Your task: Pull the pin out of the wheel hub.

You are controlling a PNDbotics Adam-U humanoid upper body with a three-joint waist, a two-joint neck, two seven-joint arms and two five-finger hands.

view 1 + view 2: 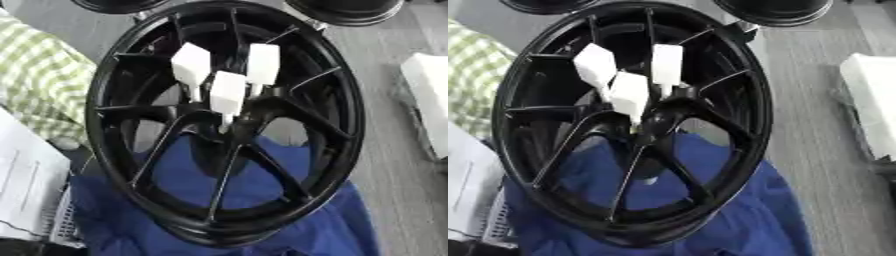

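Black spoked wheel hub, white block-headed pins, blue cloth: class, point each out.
Black spoked wheel hub [346, 125]: left eye view, right rim.
White block-headed pins [227, 94]: left eye view, the nearest pin's white head.
Blue cloth [754, 225]: right eye view, bare fold below the rim.

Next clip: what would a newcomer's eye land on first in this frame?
A big black wheel fills the middle of the view, resting on a blue cloth. Three white tags stand out against it, clustered at the hub on thin pins. A green checked cloth lies at the left and a white block at the right edge; neither robot hand shows.
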